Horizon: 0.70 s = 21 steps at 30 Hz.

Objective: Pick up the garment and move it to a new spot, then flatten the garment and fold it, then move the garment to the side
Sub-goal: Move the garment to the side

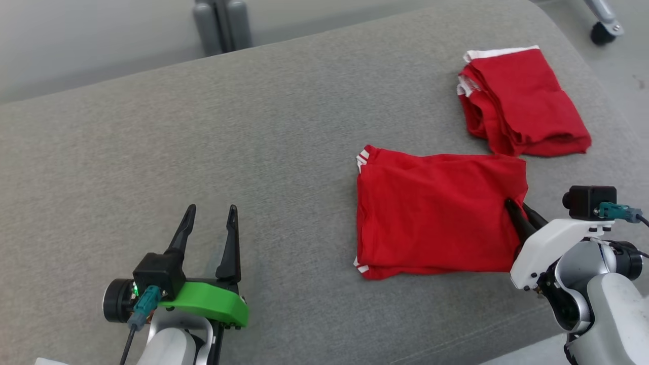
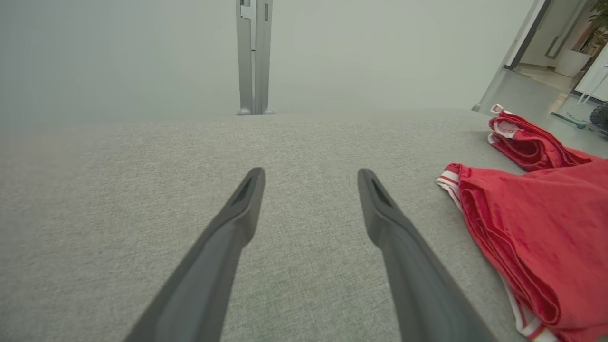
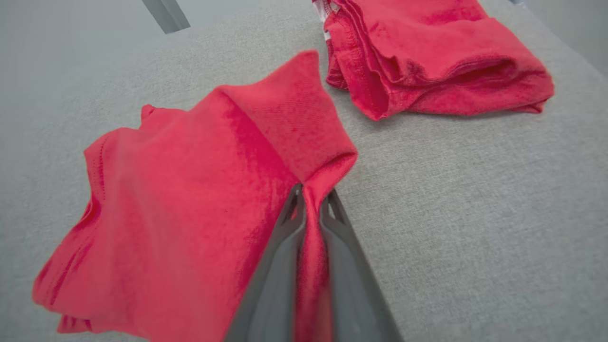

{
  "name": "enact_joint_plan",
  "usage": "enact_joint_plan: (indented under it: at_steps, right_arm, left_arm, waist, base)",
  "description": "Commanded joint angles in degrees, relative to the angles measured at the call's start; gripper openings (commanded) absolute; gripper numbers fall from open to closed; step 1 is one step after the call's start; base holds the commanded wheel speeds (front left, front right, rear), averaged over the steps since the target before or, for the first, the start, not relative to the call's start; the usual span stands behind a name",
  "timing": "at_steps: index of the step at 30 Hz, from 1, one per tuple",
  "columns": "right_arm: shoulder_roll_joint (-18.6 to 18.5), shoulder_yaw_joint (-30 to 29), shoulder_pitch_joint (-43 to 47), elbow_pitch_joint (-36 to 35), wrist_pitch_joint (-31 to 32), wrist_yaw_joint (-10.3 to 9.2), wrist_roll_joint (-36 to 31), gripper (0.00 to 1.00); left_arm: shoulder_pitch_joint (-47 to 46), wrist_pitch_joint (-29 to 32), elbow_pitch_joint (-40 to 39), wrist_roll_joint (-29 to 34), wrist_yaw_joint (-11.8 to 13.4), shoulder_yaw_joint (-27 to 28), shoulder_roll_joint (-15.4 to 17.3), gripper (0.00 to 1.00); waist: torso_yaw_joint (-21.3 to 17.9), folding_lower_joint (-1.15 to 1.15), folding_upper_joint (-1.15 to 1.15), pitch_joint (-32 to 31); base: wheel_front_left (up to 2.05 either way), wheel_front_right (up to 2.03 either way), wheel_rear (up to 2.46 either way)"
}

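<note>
A folded red garment (image 1: 436,218) with white-striped trim lies on the grey cushion, right of centre; it also shows as the garment (image 3: 190,204) and the garment (image 2: 546,237). My right gripper (image 1: 517,207) is shut on the garment's right edge; in the right wrist view the right gripper (image 3: 311,195) pinches a ridge of red cloth between its fingers. At the lower left my left gripper (image 1: 210,210) stands open over bare cushion, well left of the garment, and the left gripper (image 2: 311,175) has nothing between its fingers.
A second folded red garment (image 1: 522,101) lies at the far right of the cushion (image 1: 203,152), just beyond the held one. A grey post (image 1: 223,25) stands behind the cushion. A wheel (image 1: 603,31) is on the floor at top right.
</note>
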Motion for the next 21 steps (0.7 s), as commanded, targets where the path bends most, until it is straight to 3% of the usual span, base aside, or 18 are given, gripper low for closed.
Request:
enact_joint_plan:
  at_steps: [1, 10, 21]
  right_arm:
    - [0.33, -0.33, -0.32, 0.08, -0.78, -0.06, 0.01, 0.0]
    - [-0.09, -0.77, -3.19, 0.24, -2.39, -0.06, -1.22, 0.0]
    - [-2.57, -4.52, -18.08, 5.48, 1.7, -0.06, -3.92, 0.0]
  left_arm:
    - [-0.75, 0.1, -0.32, 0.71, 0.15, 0.16, 0.68, 1.0]
    - [-1.1, 0.72, -1.12, 0.48, 0.4, -0.18, 1.24, 1.0]
    - [-1.87, -0.46, 0.33, -0.86, 0.26, -0.51, -0.74, 1.0]
  waist:
    - [-5.71, 0.0, 0.0, 2.09]
    - [-4.25, 0.0, 0.0, 2.26]
    - [4.21, 0.0, 0.0, 1.63]
  base:
    - [0.0, 0.0, 0.0]
    - [0.0, 0.0, 0.0]
    - [0.0, 0.0, 0.0]
